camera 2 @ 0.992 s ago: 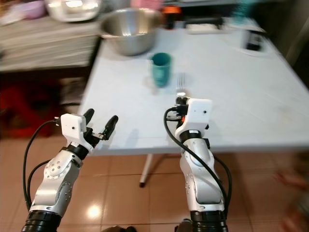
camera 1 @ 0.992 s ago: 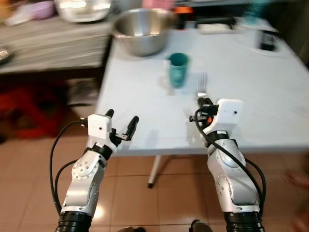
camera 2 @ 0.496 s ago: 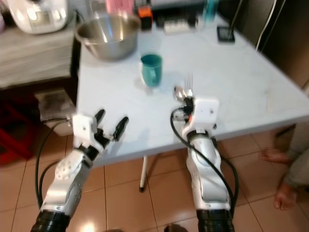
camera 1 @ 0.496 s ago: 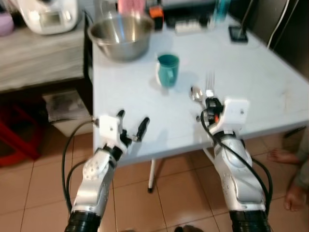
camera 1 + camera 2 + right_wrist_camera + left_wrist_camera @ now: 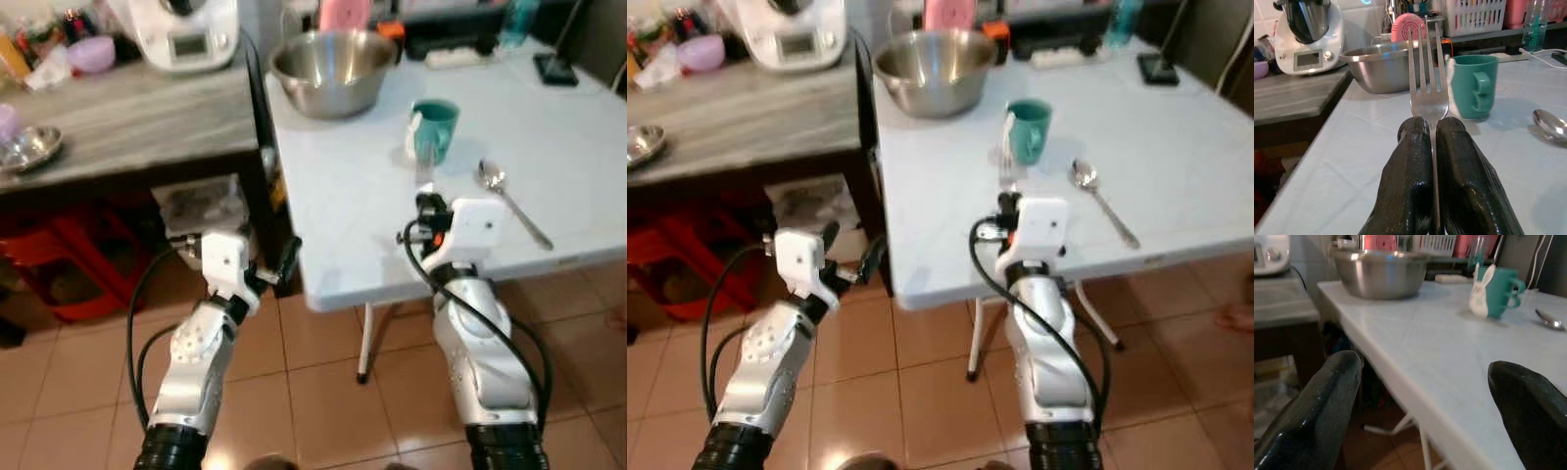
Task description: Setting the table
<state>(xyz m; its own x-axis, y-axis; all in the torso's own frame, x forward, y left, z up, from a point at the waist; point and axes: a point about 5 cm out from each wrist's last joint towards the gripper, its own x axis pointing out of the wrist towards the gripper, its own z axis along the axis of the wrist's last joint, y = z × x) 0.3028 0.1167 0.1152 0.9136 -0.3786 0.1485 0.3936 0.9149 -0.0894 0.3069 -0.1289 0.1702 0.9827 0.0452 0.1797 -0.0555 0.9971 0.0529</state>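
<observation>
- Between the two black fingers of the right gripper (image 5: 1431,147) sits one fork (image 5: 1425,73), clamped by its handle, tines pointing ahead over the near part of the white table (image 5: 333,206).
- Just past the tines stands one teal mug (image 5: 434,128), a white rabbit sticker on its side and its handle toward the spoon.
- One spoon (image 5: 509,199) lies flat on the table to the right of the mug, apart from it, handle running toward the table's near edge.
- One steel bowl (image 5: 333,69) stands farther back on the table, with a power strip (image 5: 460,57) and a dark phone (image 5: 554,69) near the far side.
- Off the table's left corner the left gripper (image 5: 269,264) hangs with fingers spread wide, holding nothing.
- To the left stands a grey counter (image 5: 127,113) carrying one white kitchen machine (image 5: 181,29), a small steel dish (image 5: 29,147) and a purple bowl (image 5: 95,54); red stools (image 5: 69,255) sit beneath it on the tiled floor (image 5: 323,392).
</observation>
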